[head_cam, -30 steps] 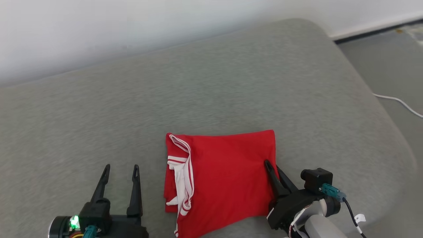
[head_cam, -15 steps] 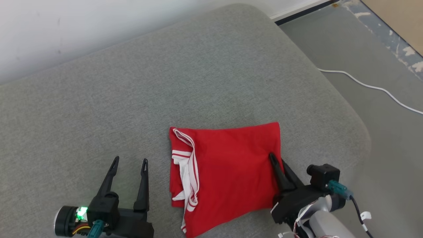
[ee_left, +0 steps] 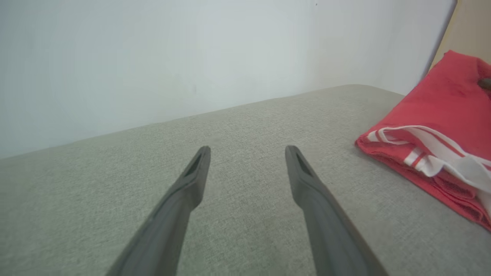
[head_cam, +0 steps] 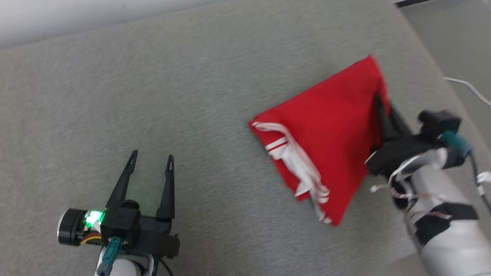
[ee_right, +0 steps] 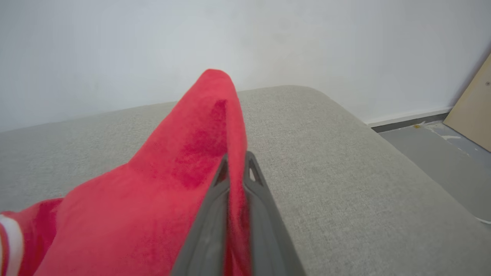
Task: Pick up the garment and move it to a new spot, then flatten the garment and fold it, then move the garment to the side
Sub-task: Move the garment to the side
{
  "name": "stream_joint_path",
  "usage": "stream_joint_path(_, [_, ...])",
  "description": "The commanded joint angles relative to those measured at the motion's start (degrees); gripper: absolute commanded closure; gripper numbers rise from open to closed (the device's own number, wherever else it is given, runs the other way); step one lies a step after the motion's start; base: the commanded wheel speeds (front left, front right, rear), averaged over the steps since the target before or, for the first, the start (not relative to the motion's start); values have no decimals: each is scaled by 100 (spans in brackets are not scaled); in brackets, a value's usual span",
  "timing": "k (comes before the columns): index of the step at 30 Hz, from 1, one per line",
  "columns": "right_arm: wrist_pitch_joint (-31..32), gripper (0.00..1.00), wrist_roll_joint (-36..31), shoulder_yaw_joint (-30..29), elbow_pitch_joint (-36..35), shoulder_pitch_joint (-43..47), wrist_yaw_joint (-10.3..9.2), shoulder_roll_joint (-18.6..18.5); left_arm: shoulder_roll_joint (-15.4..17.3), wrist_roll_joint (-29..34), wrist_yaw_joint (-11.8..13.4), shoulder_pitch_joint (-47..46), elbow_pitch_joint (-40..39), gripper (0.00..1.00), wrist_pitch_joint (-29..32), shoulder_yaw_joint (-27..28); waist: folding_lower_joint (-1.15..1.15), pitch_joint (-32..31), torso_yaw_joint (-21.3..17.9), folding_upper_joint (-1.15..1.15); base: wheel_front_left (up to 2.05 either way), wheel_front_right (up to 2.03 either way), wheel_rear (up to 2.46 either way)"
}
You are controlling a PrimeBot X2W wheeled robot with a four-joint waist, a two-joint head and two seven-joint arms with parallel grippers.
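Red garment [head_cam: 330, 126] pinched in right gripper [ee_right: 237, 164]; its underside hidden, possibly lifted.

Matt red cloth garment [head_cam: 330, 126] (faintly fuzzy), coarse grey woven cushion [head_cam: 191, 76], matt dark fingers [ee_left: 308, 191]

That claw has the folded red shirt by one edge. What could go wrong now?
1. The right gripper pinches only one edge of the garment, so the fold with the white trim may sag open.
2. The garment lies near the right edge of the cushion; it might slide off.
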Motion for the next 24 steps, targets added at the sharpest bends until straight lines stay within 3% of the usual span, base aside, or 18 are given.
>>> stream_joint_path(1, [-24, 100, -54, -183, 178, -263, -16, -122, 19, 60, 31, -166, -75, 0, -18, -49, 0, 839, 843, -1, 0, 0, 0])
stream_joint_path(10, [-24, 100, -811, -1653, 1292, -1443, -16, -1018, 145, 197, 211, -504, -359, 0, -18, -332, 0, 1603, 1498, -1, 0, 0, 0])
stream_joint_path(18, [-25, 100, -1880, -3219, 1506, -2032, -16, -1661, 406, 132, 403, -577, -419, 0, 9, -358, 0, 1820, 1585, -1, 0, 0, 0])
stream_joint_path(24, [-25, 100, -2575, -3892, 1509, -2137, -16, -1864, 482, 88, 493, -596, -382, 0, 21, -395, 0, 1798, 1586, -1, 0, 0, 0])
